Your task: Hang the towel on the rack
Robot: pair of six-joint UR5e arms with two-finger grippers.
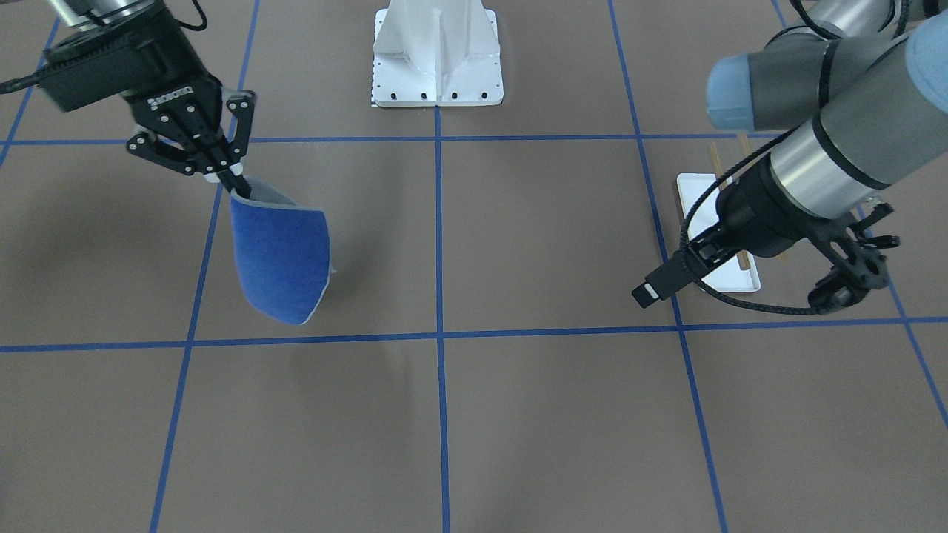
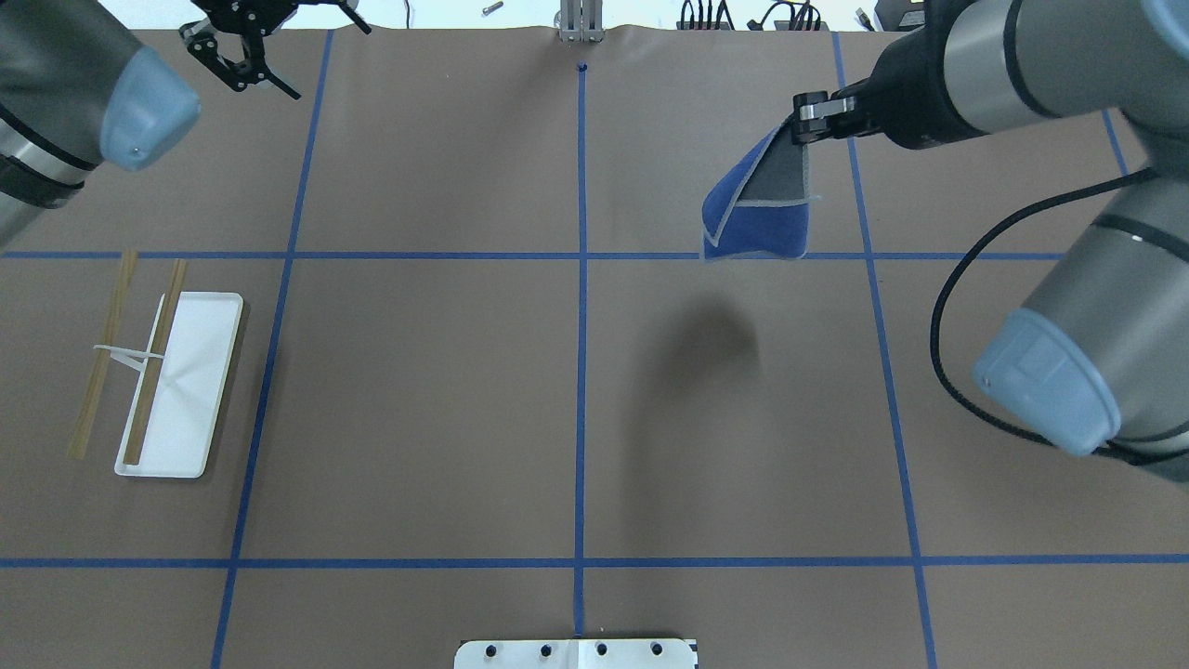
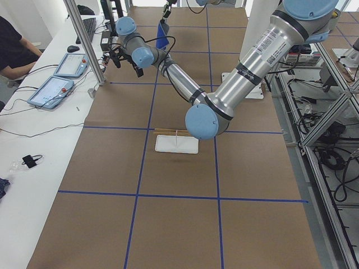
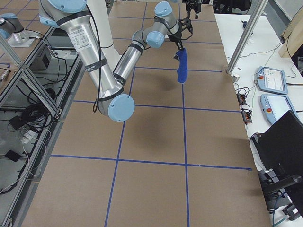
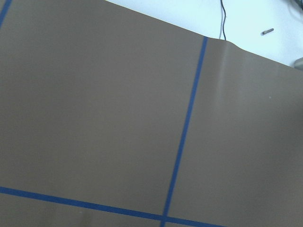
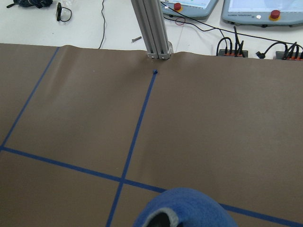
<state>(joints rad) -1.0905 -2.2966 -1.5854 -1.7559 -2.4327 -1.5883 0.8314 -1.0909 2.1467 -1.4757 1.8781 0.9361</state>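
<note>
My right gripper [image 1: 233, 178] is shut on the top corner of the royal-blue towel [image 1: 281, 259] and holds it in the air. The towel [image 2: 757, 214] hangs folded, grey underside showing, over the far right part of the table. Its top shows at the bottom of the right wrist view [image 6: 184, 208]. The rack [image 2: 176, 381] stands on the left side, a white tray with two tan rods [image 2: 102, 358]. In the front-facing view my left arm hides most of the rack [image 1: 700, 192]. My left gripper [image 2: 320, 60] is open and empty near the far left edge, well beyond the rack.
A large white bolted pedestal [image 1: 437, 52] stands at the robot's side of the table. A metal post [image 6: 151, 28] rises at the far edge. Blue tape lines [image 2: 581, 372] grid the brown table. Control pendants [image 3: 56, 89] lie on the operators' bench.
</note>
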